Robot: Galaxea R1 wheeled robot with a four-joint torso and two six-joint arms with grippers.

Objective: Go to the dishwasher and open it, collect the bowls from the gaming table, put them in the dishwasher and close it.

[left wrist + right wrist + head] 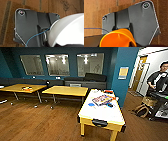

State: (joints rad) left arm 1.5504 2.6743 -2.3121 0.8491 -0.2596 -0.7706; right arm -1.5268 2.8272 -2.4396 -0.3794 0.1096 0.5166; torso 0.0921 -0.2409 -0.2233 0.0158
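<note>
The gaming table (102, 114), long and white-topped with a yellow wood edge, stands right of centre in the head view, its near end towards me. On its top lies a small blue bowl (91, 104), and a darker bowl-like shape (110, 105) sits beside a colourful flat board (102, 99). The dishwasher is out of view. Both wrist views look down on brown wood floor past the robot's dark plate. A white bowl shows in the left wrist view and an orange bowl in the right wrist view.
Two square yellow tables (66, 90) (21, 87) stand to the left, with dark seating along the blue back wall. A blue pillar (123, 74) rises just behind the gaming table. A person (160, 77) with a control rig stands at the right, with a bag (142, 110) on the floor nearby.
</note>
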